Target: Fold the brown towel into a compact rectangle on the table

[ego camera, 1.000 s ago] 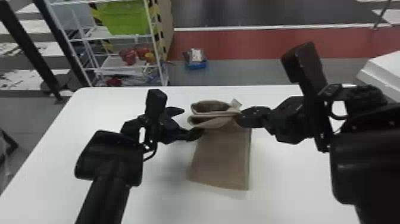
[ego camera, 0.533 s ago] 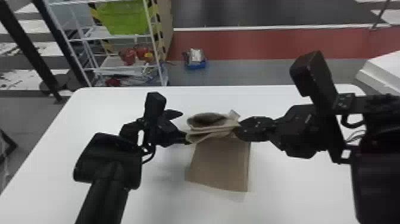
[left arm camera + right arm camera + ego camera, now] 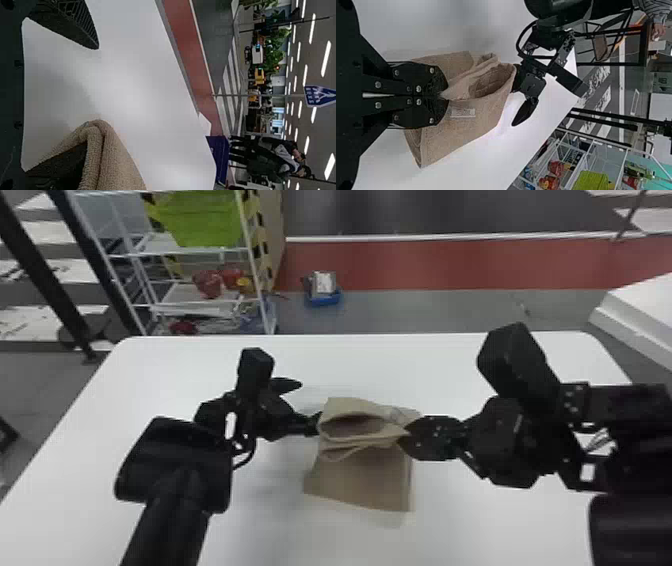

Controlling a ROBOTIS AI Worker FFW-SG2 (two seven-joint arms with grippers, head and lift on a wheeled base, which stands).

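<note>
Wire rack (image 3: 252, 250): on the floor beyond the far left of the table (image 3: 400, 365).
Left gripper (image 3: 308, 405): fingers parted; the lower finger sits within the fold at the towel's left edge, the upper finger is off the cloth. No two-sided pinch is made on this side.
Brown towel (image 3: 360, 482): between the two grippers, near the middle of the table; far portion raised into an open loop, near flap extending toward the robot.
Long axis: appears to run from the near side to the far side, across the line joining the grippers.
Right gripper (image 3: 407, 434): clenched on the towel at the right side of the loop.
Governing relation: towel lies to the right of the left end effector and to the left of the right one; neither arm is clearly nearer, as both touch it.
Next move: probably lower the loop evenly onto the near flap, keeping both side edges aligned.
Caution: the left side may slide off its single supporting finger, leaving the fold skewed or bunched.
</note>
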